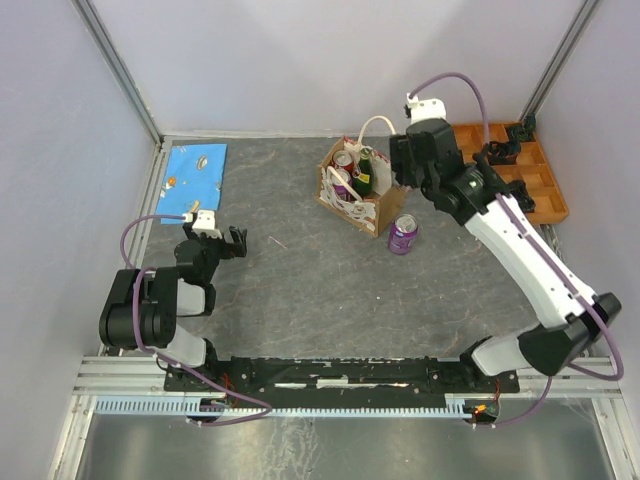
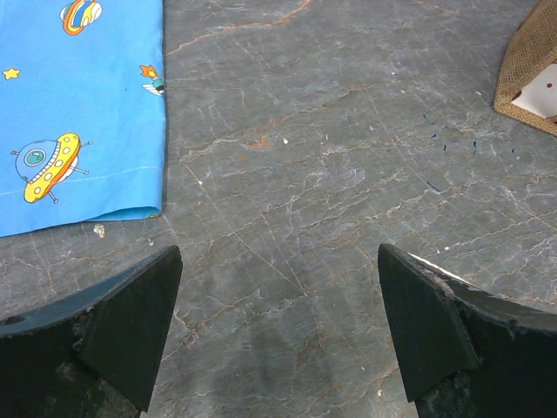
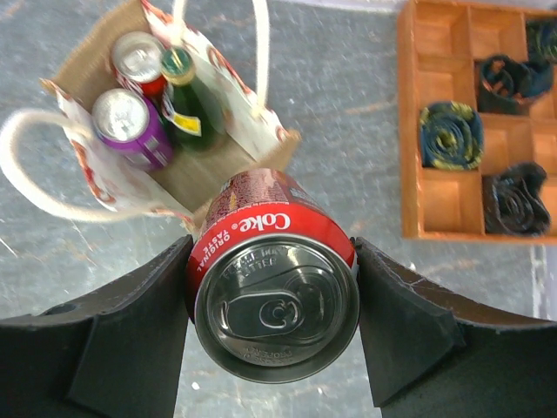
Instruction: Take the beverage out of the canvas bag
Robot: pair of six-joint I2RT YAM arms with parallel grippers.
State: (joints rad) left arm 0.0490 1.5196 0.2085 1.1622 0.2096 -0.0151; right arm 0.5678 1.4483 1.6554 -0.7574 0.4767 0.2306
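The canvas bag (image 1: pixel 352 207) stands at the back middle of the table, open at the top, with white loop handles. In the right wrist view the bag (image 3: pixel 204 178) holds a red can (image 3: pixel 139 54), a purple can (image 3: pixel 129 120) and a green bottle (image 3: pixel 188 97). My right gripper (image 3: pixel 272 300) is shut on a red Coke can (image 3: pixel 274 287), held tilted above the table just beside the bag's edge. In the top view the right gripper (image 1: pixel 408 165) hangs by the bag's right side. My left gripper (image 2: pixel 278 322) is open and empty over bare table, far left of the bag (image 2: pixel 533 61).
A purple can (image 1: pixel 403 235) stands on the table just right of the bag. An orange compartment tray (image 1: pixel 535 190) with rolled dark items sits at the back right and also shows in the right wrist view (image 3: pixel 407 131). A blue patterned cloth (image 1: pixel 195 170) lies at the back left.
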